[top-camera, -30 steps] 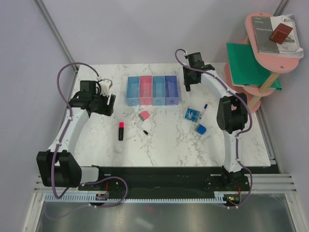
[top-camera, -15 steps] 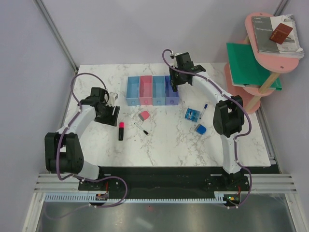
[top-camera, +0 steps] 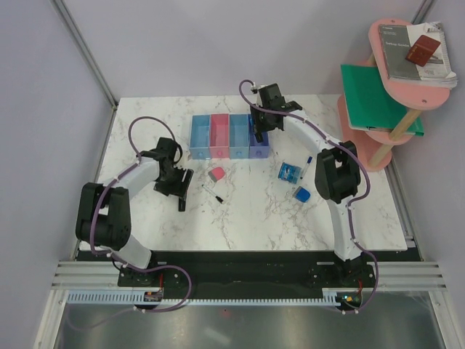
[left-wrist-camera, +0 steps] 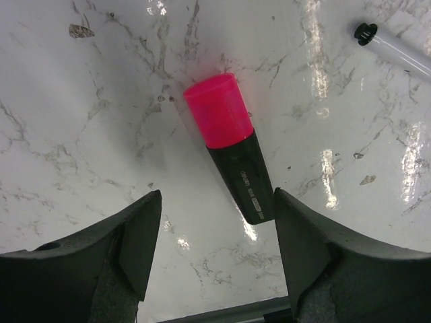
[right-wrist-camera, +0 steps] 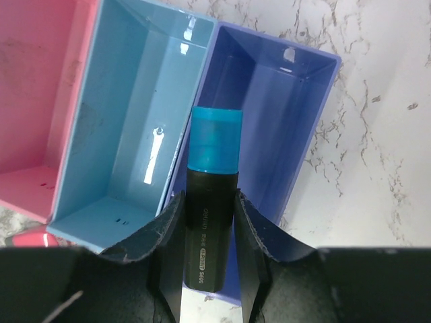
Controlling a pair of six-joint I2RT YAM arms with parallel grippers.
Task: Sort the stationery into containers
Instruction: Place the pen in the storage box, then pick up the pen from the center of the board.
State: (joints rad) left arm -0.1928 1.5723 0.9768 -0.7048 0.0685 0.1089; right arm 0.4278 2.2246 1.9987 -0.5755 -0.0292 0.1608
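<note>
Both arms just moved in: our left pincer (left-wrist-camera: 217, 205) hangs wide open over the pink-tipped marker (left-wrist-camera: 232, 158), right pincer (right-wrist-camera: 207, 208) grips the blue-capped marker (right-wrist-camera: 214, 141) at the purple-blue bin (right-wrist-camera: 286, 114), so drop looks next.

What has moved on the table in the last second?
The left arm swung in; its open jaws now hang over the pink marker. The right arm shifted left, carrying a blue-capped marker over the bins. Eraser, pen and blue blocks stayed put.
</note>
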